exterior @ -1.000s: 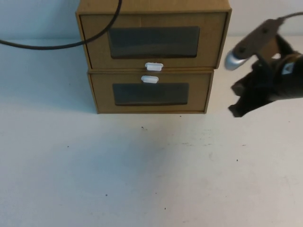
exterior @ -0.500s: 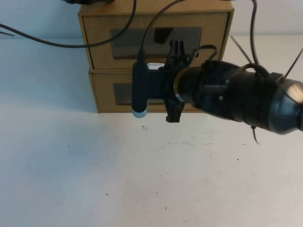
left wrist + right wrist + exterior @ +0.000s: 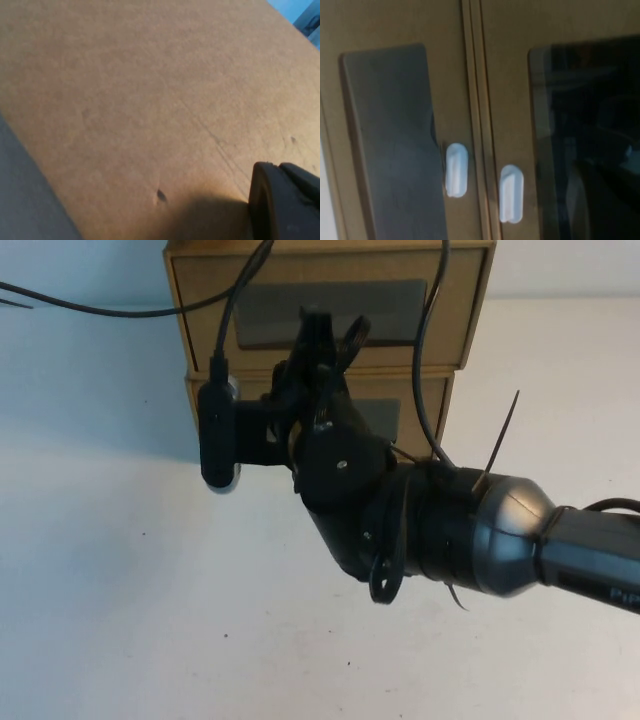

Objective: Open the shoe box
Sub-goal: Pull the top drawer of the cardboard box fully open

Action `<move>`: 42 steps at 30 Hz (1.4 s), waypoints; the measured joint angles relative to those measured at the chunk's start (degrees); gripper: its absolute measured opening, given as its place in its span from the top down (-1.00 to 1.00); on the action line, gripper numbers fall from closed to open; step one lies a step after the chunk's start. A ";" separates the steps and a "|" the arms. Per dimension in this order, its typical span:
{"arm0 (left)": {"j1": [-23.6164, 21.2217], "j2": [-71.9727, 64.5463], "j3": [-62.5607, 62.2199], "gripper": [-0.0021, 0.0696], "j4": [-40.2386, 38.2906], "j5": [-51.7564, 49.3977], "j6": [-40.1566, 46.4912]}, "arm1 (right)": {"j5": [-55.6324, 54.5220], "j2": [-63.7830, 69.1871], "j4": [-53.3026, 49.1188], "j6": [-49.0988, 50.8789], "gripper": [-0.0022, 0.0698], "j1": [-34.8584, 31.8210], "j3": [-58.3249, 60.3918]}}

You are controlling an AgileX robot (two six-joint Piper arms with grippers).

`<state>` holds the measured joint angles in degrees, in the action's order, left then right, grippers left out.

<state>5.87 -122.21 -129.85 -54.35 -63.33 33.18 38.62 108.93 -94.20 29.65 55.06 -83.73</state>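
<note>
- Now the right arm, which a second ago hung off to one side of the boxes, has swung in across their fronts; the right gripper [image 3: 335,332] points at the upper shoe box [image 3: 200,310], its jaws pressed together on nothing.
- Judged from this, the approach is under way, but neither box is open yet and no tab is gripped.
- Just ahead of the right gripper, two white pull tabs [image 3: 456,170] sit side by side, one on each side of the seam where the upper box meets the lower shoe box [image 3: 420,400].
- Both boxes are plain brown cardboard, matte and square-edged, each front holding a dark, faintly reflective window [image 3: 395,145].
- Each tab is small, smooth and oval, probably plastic, likely needing a fine pinch.
- Beside the right gripper a black wrist camera [image 3: 218,435] juts out; thin black cables [image 3: 120,312] trail behind it.
- Beneath the arm lies a pale, speckled table [image 3: 120,590].
- Elsewhere, the left gripper [image 3: 285,205] hovers close over bare cardboard; only a dark edge shows, so I cannot tell its state.
</note>
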 joint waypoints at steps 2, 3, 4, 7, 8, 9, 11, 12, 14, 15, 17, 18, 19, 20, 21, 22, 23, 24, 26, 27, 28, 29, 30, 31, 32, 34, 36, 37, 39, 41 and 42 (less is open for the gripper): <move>-0.25 -0.38 0.00 0.96 -1.65 -0.27 0.00 | 0.71 0.00 -0.13 0.09 0.98 0.25 0.27; -0.29 -0.47 0.00 0.96 -2.41 -0.38 0.00 | 1.37 0.32 -0.21 0.22 0.98 0.08 0.36; -0.38 -0.57 0.00 0.96 -2.83 -0.49 0.00 | 2.17 0.92 -0.26 0.23 0.98 -0.39 0.36; -0.52 -0.61 0.00 0.96 -3.12 -0.85 0.11 | 4.01 3.05 -0.26 1.20 0.98 -1.96 0.36; -0.52 -0.61 0.00 0.96 -3.26 -0.96 0.11 | 4.14 3.56 -0.26 1.89 0.98 -2.33 0.39; -0.52 -0.61 0.00 0.96 -3.39 -0.95 0.11 | 4.38 3.89 -0.26 2.70 0.98 -2.74 0.39; -0.52 -0.66 0.00 0.96 -3.73 -1.07 0.11 | 4.38 4.42 -0.15 3.82 0.95 -3.01 0.39; -0.52 -0.75 0.00 0.96 -3.82 -1.18 0.11 | 4.38 4.42 -0.15 4.30 0.93 -3.01 0.39; -0.56 -0.79 0.00 0.96 -4.23 -1.30 0.11 | 4.38 4.50 -0.15 5.21 0.84 -3.01 0.39; -0.56 -0.79 0.00 0.96 -4.34 -1.30 0.11 | 4.16 4.50 -0.15 6.58 0.77 -3.01 0.39; -0.56 -0.79 0.00 0.96 -4.34 -1.30 0.11 | 3.77 4.50 -0.15 8.90 0.62 -3.11 0.39; -0.56 -0.79 0.00 0.96 -4.34 -1.30 0.11 | 3.66 4.50 -0.15 9.70 0.53 -3.37 0.39; -0.56 -0.79 0.00 0.96 -4.34 -1.30 0.11 | 3.43 4.50 -0.15 10.14 0.44 -3.66 0.39; -0.56 -0.89 0.00 0.96 -4.44 -1.39 0.11 | 3.01 4.50 -0.15 10.42 0.36 -4.07 0.39; -0.56 -0.88 0.00 0.96 -4.44 -1.39 0.11 | 2.69 4.50 -0.15 10.57 0.32 -4.34 0.39; -0.56 -0.88 0.00 0.96 -4.57 -1.39 0.11 | 2.30 4.50 -0.15 10.68 0.28 -4.84 0.39; -0.56 -0.88 0.00 0.96 -4.57 -1.43 0.11 | 1.66 4.50 -0.15 10.80 0.26 -5.32 0.39; -0.56 -0.88 0.00 0.96 -4.57 -1.43 0.19 | 1.09 4.50 -0.25 10.80 0.24 -5.66 0.39; -0.56 -0.88 0.00 0.96 -4.57 -1.43 0.19 | -0.42 4.55 -0.25 10.80 0.23 -6.41 0.39; -0.56 -0.98 0.00 0.96 -4.57 -1.43 0.23 | -1.29 4.65 -0.25 10.80 0.23 -6.73 0.39; -0.56 -0.92 0.00 0.96 -4.57 -1.52 0.33 | -2.26 4.64 -0.25 10.69 0.23 -7.12 0.39; -0.56 -1.01 0.00 0.96 -4.66 -1.52 0.33 | -3.07 4.64 -0.25 10.69 0.22 -7.24 0.39; -0.56 -1.01 0.00 0.96 -4.66 -1.52 0.33 | -3.79 4.64 -0.25 10.69 0.22 -7.53 0.39; -0.65 -1.01 0.00 0.96 -4.69 -1.52 0.33 | -4.30 4.64 -0.25 10.69 0.22 -7.69 0.39; -0.65 -1.01 0.00 0.96 -4.69 -1.52 0.33 | -4.69 4.64 -0.25 10.61 0.22 -7.95 0.39; -0.65 -1.01 0.00 0.96 -4.69 -1.52 0.33 | -5.29 4.64 -0.38 10.61 0.24 -8.32 0.39; -0.65 -1.01 0.00 0.96 -4.80 -1.55 0.36 | -5.68 4.64 -0.38 10.61 0.26 -8.69 0.39; -0.65 -1.01 0.00 0.96 -4.80 -1.55 0.36 | -5.99 4.68 -0.38 10.61 0.26 -8.81 0.39; -0.65 -1.01 0.00 0.96 -4.80 -1.55 0.74 | -6.77 4.68 -0.49 10.61 0.27 -9.05 0.39; -0.65 -1.01 0.00 0.96 -4.80 -1.65 0.97 | -8.01 4.68 -0.49 10.61 0.27 -9.28 0.39; -0.65 -1.01 0.00 0.96 -4.80 -1.65 0.97 | -8.72 4.68 -0.49 10.61 0.27 -9.28 0.39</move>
<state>5.22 -123.22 -129.85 -59.14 -64.97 34.15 29.90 113.61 -94.68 40.25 45.78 -83.34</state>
